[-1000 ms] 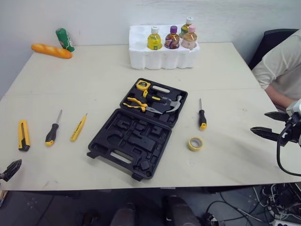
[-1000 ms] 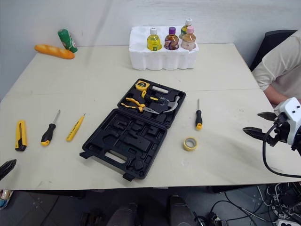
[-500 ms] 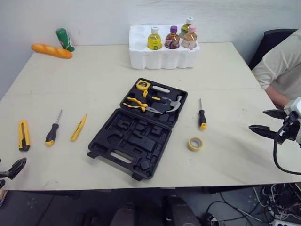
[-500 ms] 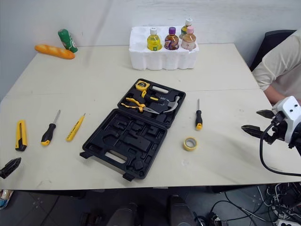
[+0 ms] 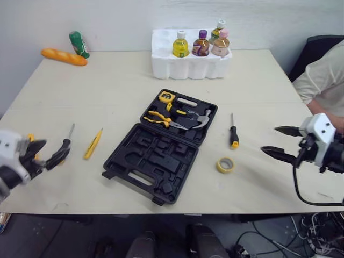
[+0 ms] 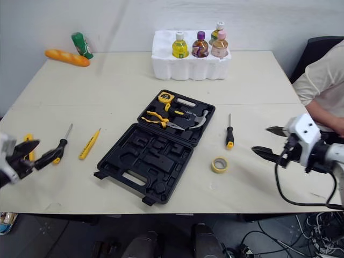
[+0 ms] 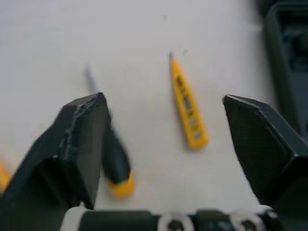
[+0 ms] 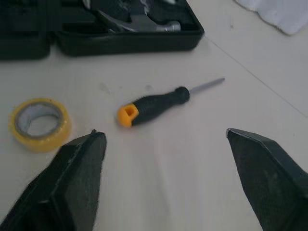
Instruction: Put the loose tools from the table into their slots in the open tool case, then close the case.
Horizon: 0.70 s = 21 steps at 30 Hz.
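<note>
**Q:** Where does the case lie?

**A:** The tool case (image 5: 156, 161) lies open at the middle of the desk (image 5: 107, 80). Its far half carries a tape measure (image 5: 166, 97), pliers (image 5: 158, 118) and a hammer (image 5: 199, 119). The near half shows bare slots.

**Q:** And the loose tools?

**A:** On the left of the case lie a black-handled screwdriver (image 6: 61, 145) and, just beside it, a yellow pen-shaped tool (image 5: 92, 144). A yellow cutter (image 5: 31, 138) shows partly behind the left arm. On the right lie a second screwdriver (image 5: 233, 134) and, nearer the desk's front edge, a tape roll (image 5: 225, 164).

**Q:** What are the arms doing?

**A:** The left claw (image 7: 161, 103) hovers over the desk's left side, spread wide and holding nothing. In its wrist view the black-handled screwdriver's grip is partly hidden by one finger, and the pen-shaped tool shows between the two. The right claw (image 5: 270, 140) hangs over the right side, also wide and empty. It points toward the second screwdriver and the tape roll, apart from both.

**Q:** Anything else in the shot?

**A:** A foam tray (image 5: 188, 67) of bottles (image 5: 202, 44) stands at the back. A bread loaf (image 5: 63, 56) and a green bottle (image 5: 78, 44) lie at the far left corner. A person (image 5: 328, 75) sits at the right edge.
</note>
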### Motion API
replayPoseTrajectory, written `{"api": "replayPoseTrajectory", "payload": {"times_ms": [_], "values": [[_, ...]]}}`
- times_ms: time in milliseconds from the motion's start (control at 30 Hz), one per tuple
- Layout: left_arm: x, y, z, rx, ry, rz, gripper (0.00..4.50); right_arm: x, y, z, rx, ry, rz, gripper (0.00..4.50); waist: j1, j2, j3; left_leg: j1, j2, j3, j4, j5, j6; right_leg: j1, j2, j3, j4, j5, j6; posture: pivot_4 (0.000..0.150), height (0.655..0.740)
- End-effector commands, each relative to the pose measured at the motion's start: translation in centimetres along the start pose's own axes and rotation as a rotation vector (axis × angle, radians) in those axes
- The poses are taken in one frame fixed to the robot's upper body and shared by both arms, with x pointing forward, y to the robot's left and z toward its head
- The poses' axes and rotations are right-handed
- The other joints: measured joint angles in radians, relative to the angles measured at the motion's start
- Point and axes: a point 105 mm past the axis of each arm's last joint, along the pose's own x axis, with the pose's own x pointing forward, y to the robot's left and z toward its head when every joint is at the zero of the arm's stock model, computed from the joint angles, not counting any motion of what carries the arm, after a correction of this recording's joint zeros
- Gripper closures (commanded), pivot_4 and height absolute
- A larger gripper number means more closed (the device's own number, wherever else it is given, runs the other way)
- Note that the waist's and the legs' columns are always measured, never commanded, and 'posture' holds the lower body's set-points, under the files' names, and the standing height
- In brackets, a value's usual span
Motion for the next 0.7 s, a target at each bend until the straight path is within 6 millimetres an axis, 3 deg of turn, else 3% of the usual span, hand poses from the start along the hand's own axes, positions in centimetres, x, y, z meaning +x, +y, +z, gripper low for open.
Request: {"api": "replayPoseTrajectory", "payload": {"times_ms": [33,167,200,300,433,700], "values": [[3.0,-1.4,1.0,0.025,0.025,-0.098,2.24,1.9,2.7,2.4,-0.022,-0.047,0.040,2.38,-0.006,0.000,0.000,0.000,0.000,0.000,0.000,0.000,0.000,0.000,0.000,0.000,0.000,0.000,0.000,0.150,0.7367],[7.2,-2.4,1.7,0.155,0.065,-0.172,4.21,4.4,5.3,3.0,-0.016,-0.047,0.078,4.50,-0.008,-0.001,0.000,0.000,0.000,0.000,0.001,0.001,-0.001,-0.001,0.001,0.000,0.001,0.000,0.001,0.150,0.7367],[8.3,-2.5,1.9,0.178,0.076,-0.184,4.46,5.0,5.8,3.0,-0.012,-0.041,0.084,4.50,-0.007,-0.001,0.000,0.000,0.000,0.000,0.001,0.001,-0.002,-0.001,0.001,0.000,0.001,0.000,0.001,0.150,0.7367],[11.5,-3.4,2.3,0.236,0.110,-0.237,4.46,6.9,6.6,2.5,-0.001,0.011,0.081,4.50,-0.003,-0.002,0.000,-0.003,-0.001,0.000,0.002,0.002,-0.002,-0.004,0.001,-0.001,0.002,0.001,0.001,0.150,0.7367],[14.4,-4.7,2.6,0.254,0.123,-0.302,4.46,8.7,7.3,2.3,0.029,0.038,0.084,4.50,-0.002,-0.002,0.000,-0.018,-0.001,0.000,0.011,0.006,-0.006,-0.016,0.002,0.000,0.010,0.002,0.003,0.150,0.7367],[18.1,-6.8,2.8,0.247,0.154,-0.385,4.46,11.5,8.3,2.0,0.029,0.111,0.096,4.50,0.000,-0.004,0.000,-0.033,-0.003,0.002,0.026,0.005,-0.003,-0.027,0.001,-0.001,0.017,0.004,0.006,0.150,0.7367]]}}
